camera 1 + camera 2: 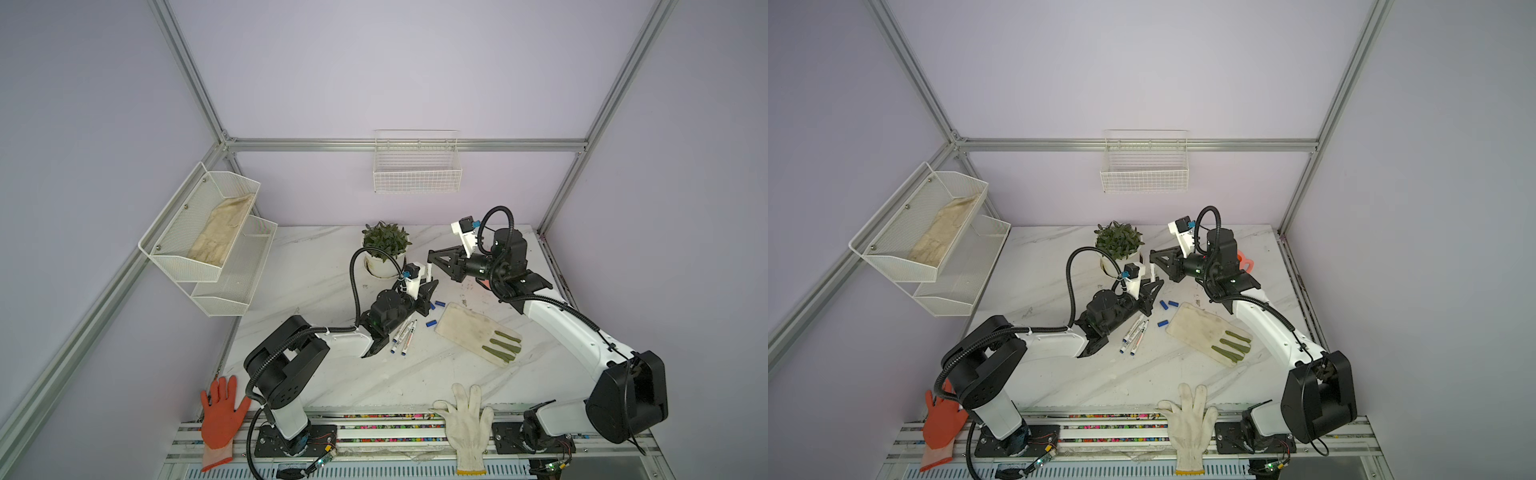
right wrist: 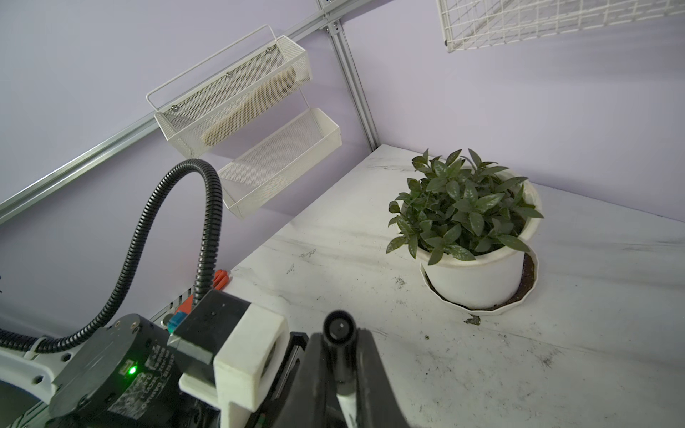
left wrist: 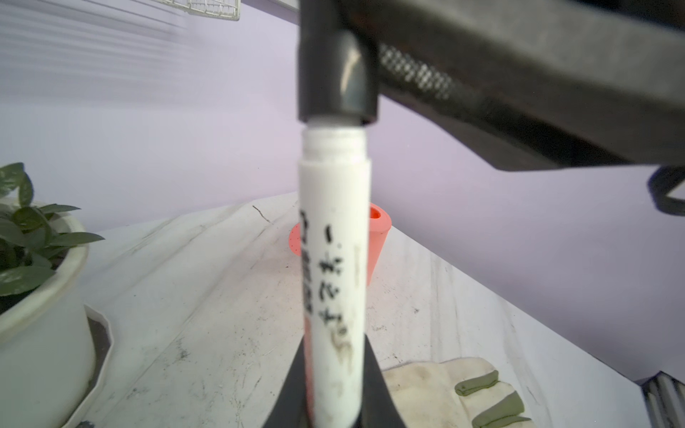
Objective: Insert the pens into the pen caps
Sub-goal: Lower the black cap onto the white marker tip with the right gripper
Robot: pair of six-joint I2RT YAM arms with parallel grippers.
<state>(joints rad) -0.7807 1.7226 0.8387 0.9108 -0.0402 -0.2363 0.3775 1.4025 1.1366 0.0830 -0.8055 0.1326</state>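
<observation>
Capping beside the green potted plant [image 3: 33,237]
My left gripper [image 3: 333,381] is holding the white printed pen [image 3: 335,241] steady so my right gripper [image 2: 339,352], holding the black plastic cap [image 3: 335,70], is lining up.

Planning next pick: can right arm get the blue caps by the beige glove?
Probably not yet: blue caps lie uncovered, but right tool is shut on the black cap over the pen.

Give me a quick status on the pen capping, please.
Left pincer shut on pen. Right pincer shut on black cap, over pen tip, not fully seated. Other pens, three blue caps lie on table, glove beside them.
</observation>
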